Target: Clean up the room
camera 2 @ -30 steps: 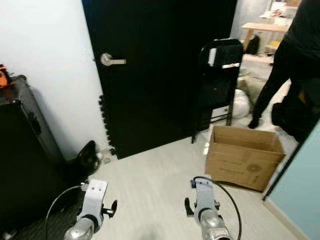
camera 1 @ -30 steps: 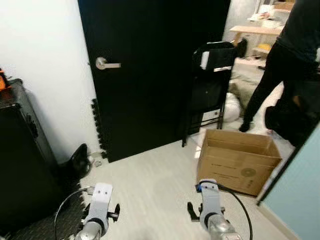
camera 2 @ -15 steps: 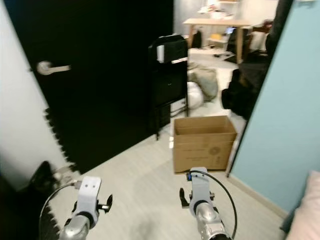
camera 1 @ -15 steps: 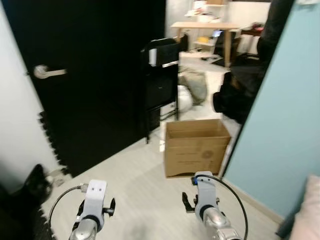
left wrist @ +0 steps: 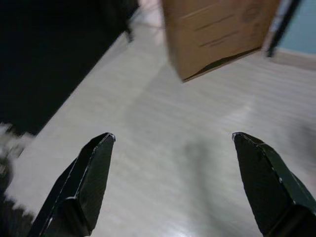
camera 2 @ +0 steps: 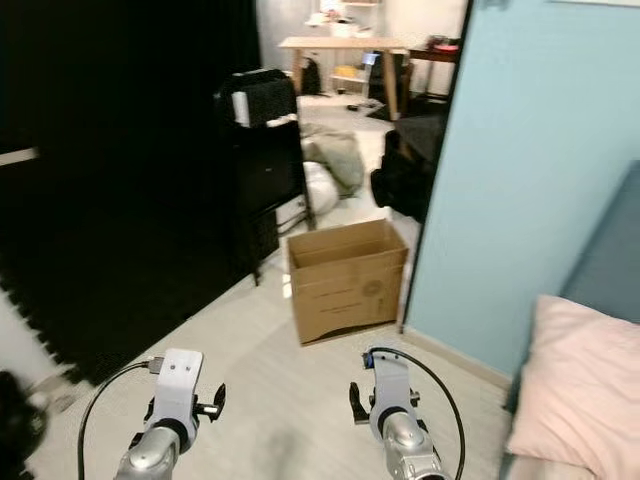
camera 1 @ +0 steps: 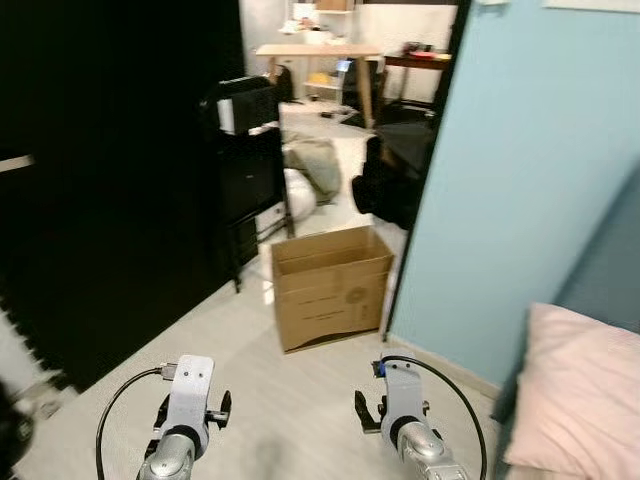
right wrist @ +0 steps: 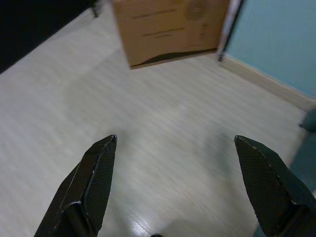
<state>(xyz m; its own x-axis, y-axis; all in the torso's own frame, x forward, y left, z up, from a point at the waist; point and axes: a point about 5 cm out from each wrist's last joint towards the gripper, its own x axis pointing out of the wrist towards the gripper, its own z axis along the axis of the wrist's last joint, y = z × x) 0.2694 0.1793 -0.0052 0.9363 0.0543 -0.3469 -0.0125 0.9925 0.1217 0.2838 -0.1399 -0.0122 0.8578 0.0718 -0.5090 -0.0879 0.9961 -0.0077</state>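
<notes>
Pillow (camera 1: 580, 400) cut off, doorway blurred

Cardboard box (camera 1: 330, 285) on the floor (camera 1: 280, 400) ahead, just left of the wall (camera 1: 500, 180) edge. Folding chair (camera 1: 245, 170) behind-left of box, beside the door (camera 1: 100, 180). Pillow (camera 1: 575, 400) at right, near the wall. Desk (camera 1: 315, 60) far back, past a bag (camera 1: 315, 170) on the floor.

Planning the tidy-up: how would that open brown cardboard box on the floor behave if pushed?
The open brown cardboard box looks empty at the top, so probably light. It sits flat on the smooth pale floor, so it would likely slide rather than tip. Its thin walls may flex under the fingers.
</notes>
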